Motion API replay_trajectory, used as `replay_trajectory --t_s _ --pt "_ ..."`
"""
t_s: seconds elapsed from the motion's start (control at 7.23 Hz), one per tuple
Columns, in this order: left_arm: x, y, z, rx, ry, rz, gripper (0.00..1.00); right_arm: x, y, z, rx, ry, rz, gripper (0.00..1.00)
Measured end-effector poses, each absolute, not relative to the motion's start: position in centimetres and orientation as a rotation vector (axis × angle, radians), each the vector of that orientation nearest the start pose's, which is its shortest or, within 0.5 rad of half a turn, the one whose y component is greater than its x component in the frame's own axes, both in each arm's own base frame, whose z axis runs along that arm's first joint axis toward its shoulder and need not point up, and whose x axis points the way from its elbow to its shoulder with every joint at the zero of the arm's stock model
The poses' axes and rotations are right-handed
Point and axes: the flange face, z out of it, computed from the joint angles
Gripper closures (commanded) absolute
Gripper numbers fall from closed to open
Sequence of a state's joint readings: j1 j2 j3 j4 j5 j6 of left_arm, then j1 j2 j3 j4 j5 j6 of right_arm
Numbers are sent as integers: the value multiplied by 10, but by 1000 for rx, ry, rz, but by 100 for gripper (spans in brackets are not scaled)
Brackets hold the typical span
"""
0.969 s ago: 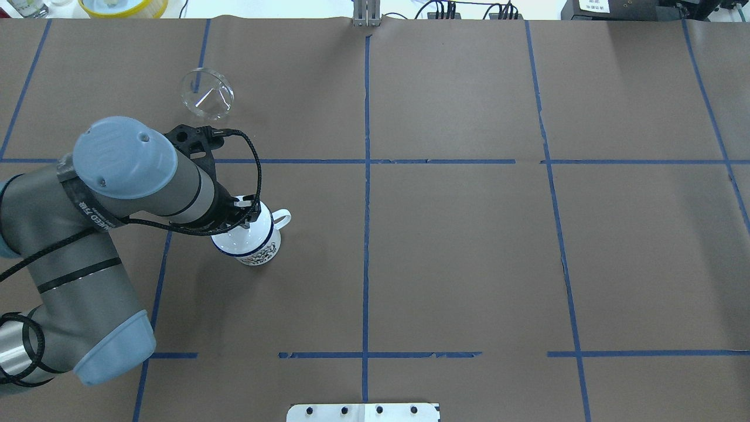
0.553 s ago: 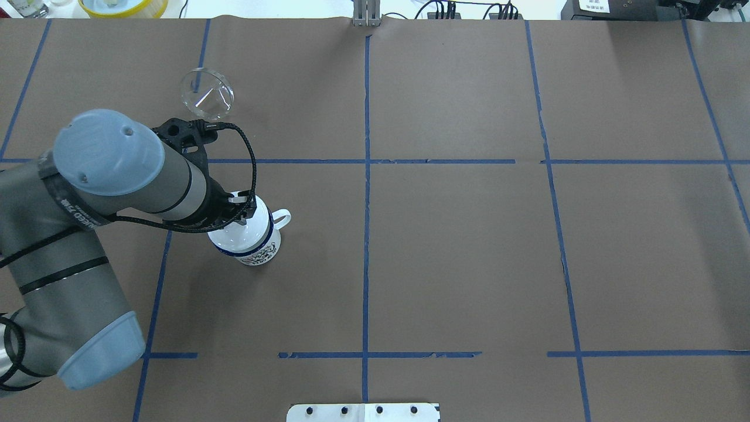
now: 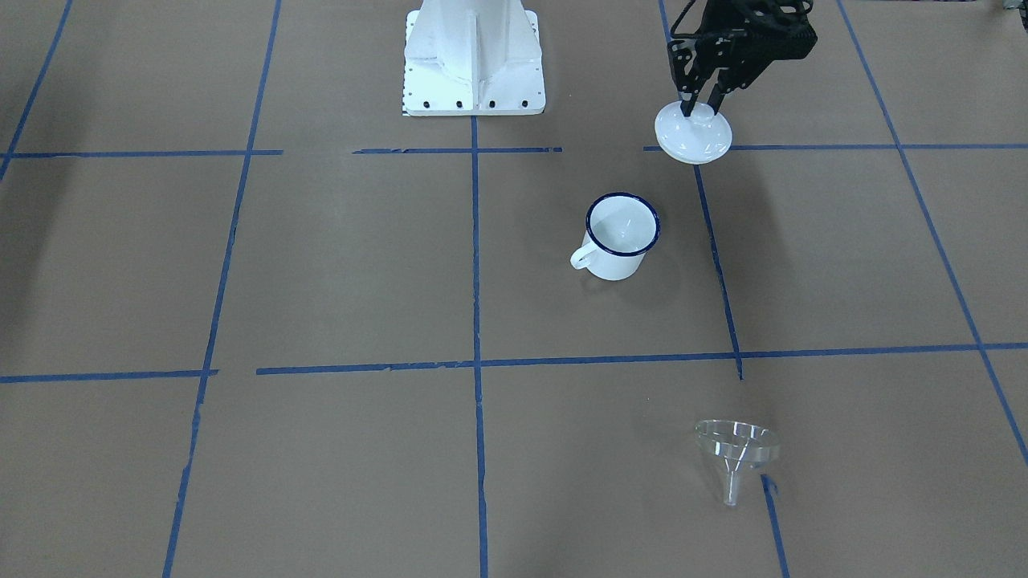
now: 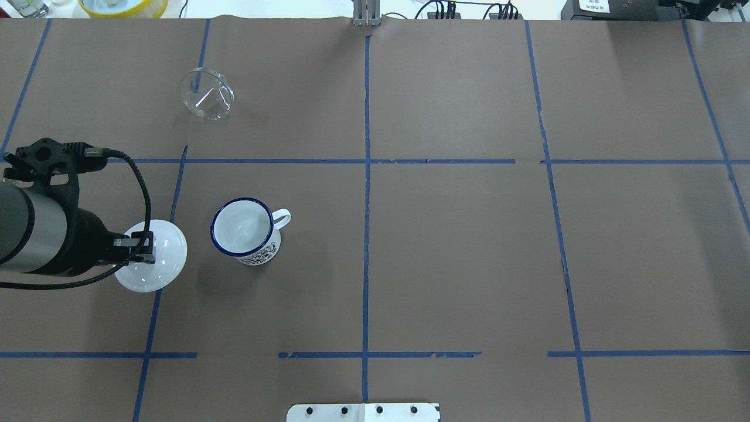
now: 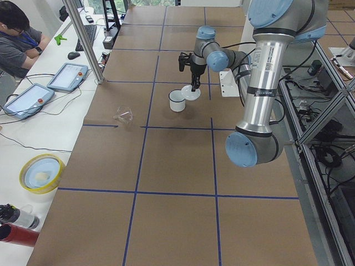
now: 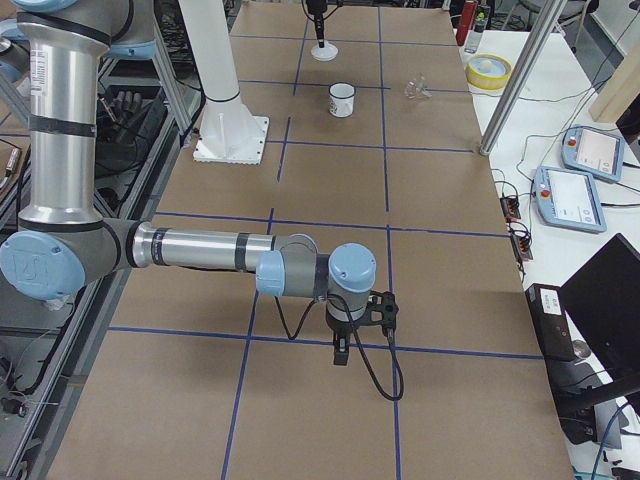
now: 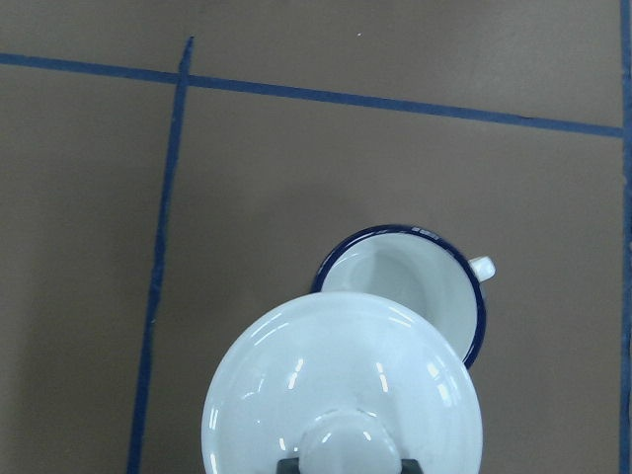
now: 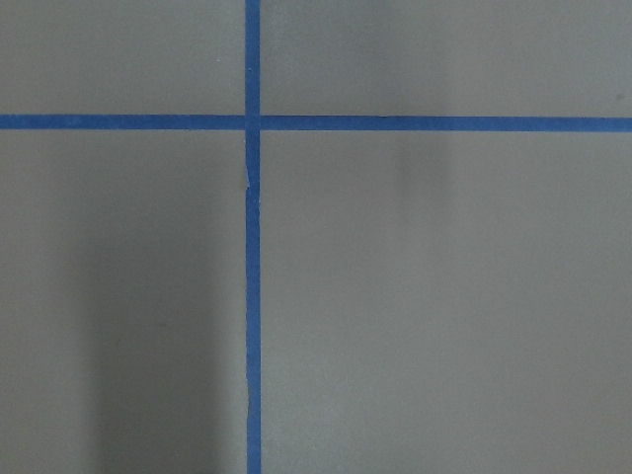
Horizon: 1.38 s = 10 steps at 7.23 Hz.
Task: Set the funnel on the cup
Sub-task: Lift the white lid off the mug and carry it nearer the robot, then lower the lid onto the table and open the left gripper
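The cup (image 4: 241,228) is a white mug with a dark blue rim. It stands upright and uncovered on the brown paper, also in the front view (image 3: 620,236) and the left wrist view (image 7: 420,281). The clear funnel (image 4: 206,94) rests alone on the paper beyond it, also in the front view (image 3: 735,451). My left gripper (image 4: 142,246) is shut on the knob of a round white lid (image 4: 153,255). It holds the lid above the table, left of the cup (image 3: 692,136). My right gripper (image 6: 342,348) shows only in the right side view, far from these; I cannot tell whether it is open or closed.
The white robot base plate (image 4: 363,412) sits at the near edge. A yellow bowl (image 4: 123,6) lies beyond the far left edge. Blue tape lines (image 4: 367,176) grid the paper. An operator (image 5: 16,39) and tablets (image 5: 67,76) are at the side bench.
My left gripper has lifted the white lid off the cup and carried it to the left. The cup now stands open. The funnel has not moved.
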<state>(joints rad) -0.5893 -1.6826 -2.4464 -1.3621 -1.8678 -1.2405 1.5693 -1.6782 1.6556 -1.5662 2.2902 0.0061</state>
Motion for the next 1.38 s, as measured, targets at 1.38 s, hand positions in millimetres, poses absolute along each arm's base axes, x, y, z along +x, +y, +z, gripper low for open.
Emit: replay_trajectory --t_s 1.38 --pt "389 -314 400 31 838 -76 88 67 -445 671 -20 -719 11 0"
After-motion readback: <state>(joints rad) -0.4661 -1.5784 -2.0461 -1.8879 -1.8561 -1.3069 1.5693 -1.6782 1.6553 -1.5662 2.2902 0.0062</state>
